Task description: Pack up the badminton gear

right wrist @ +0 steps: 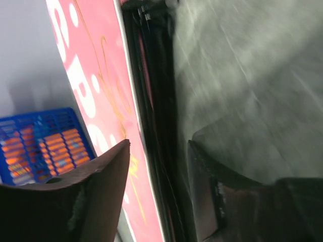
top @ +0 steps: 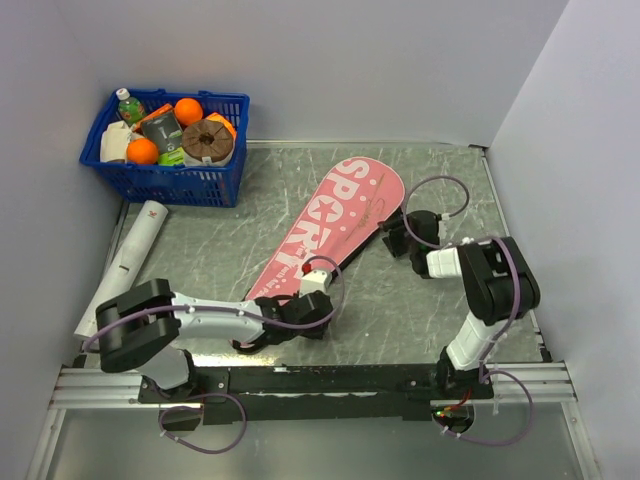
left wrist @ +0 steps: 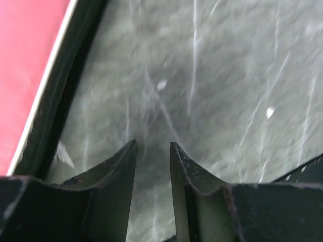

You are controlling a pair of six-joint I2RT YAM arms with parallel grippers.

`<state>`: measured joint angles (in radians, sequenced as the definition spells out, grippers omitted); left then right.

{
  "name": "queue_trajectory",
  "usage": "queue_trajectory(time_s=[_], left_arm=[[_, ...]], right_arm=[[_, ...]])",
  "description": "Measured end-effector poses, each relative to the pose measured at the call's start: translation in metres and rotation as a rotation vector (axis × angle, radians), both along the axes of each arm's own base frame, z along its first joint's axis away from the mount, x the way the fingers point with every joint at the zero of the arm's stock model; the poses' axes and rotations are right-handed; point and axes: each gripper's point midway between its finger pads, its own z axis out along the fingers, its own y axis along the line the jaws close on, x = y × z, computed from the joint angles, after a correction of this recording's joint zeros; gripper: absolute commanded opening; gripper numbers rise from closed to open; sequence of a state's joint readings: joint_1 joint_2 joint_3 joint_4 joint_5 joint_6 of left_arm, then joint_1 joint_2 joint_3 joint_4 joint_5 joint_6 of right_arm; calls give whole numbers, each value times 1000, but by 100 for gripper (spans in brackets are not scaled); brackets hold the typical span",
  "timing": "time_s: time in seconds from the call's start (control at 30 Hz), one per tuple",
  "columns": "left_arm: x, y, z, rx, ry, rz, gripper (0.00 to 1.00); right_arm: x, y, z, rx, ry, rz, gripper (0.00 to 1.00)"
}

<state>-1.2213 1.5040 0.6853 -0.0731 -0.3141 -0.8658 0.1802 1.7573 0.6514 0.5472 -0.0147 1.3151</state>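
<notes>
Crowding your 10 o'clock corner, the blue plastic basket (top: 165, 183) of groceries sits right by the white tube's far end. The long pink racket bag (top: 325, 228) lies flat across the scratched grey worktop (top: 210, 260), narrow end toward 7 o'clock and rounded head toward 1 o'clock. The white tube (top: 130, 262) lies at 9 o'clock along the wall. Your left pincer (left wrist: 153, 145), narrowly parted and empty, hovers beside the bag's black edge. Your right pincer (right wrist: 158, 146) stands wider, with that edge showing between its fingers.

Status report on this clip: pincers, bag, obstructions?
Left pincer open, empty, beside pink bag. Right pincer open over bag's black edge. Nothing on bag.
</notes>
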Motion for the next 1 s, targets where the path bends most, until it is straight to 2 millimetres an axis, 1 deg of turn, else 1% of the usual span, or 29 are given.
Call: queue_trajectory(time_s=[0.1,0.17,0.23,0.3,0.4,0.53,0.6,0.63,0.67,0.73,0.77,0.83,0.87,0.93,1.0], left_arm=[[13,-4,1,2,-17,52,37],[24,-1,-2,7,-22,87,38],[39,4,-1,-4,-25,142,38],[55,14,-2,-11,-28,197,39],[76,29,-2,-38,-28,268,39],[99,62,-1,-62,-38,378,39],[107,79,-1,-72,-42,426,40],[110,86,-1,-75,-43,445,40],[113,94,-1,-84,-41,468,40],[119,108,0,-98,-38,507,39],[120,114,0,-106,-34,521,35],[121,122,1,-118,-26,540,33],[121,126,2,-124,-24,545,32],[119,126,9,-150,-18,530,33],[115,115,26,-212,-26,486,34]], right_arm=[[-19,-2,4,-37,20,36,61],[-28,-4,11,-71,24,58,63],[-37,-9,20,-113,19,72,67],[-42,-17,36,-178,-5,71,71],[-44,-30,48,-268,3,62,73],[-31,-52,66,-382,25,54,73],[-16,-61,78,-430,26,68,73],[-13,-65,80,-436,25,64,73],[-3,-69,81,-451,32,82,72],[11,-71,80,-471,49,123,71],[21,-70,77,-479,60,161,71],[34,-70,67,-504,88,228,71],[38,-69,62,-512,100,256,71],[43,-72,50,-542,136,317,71],[46,-73,43,-560,158,359,71]])
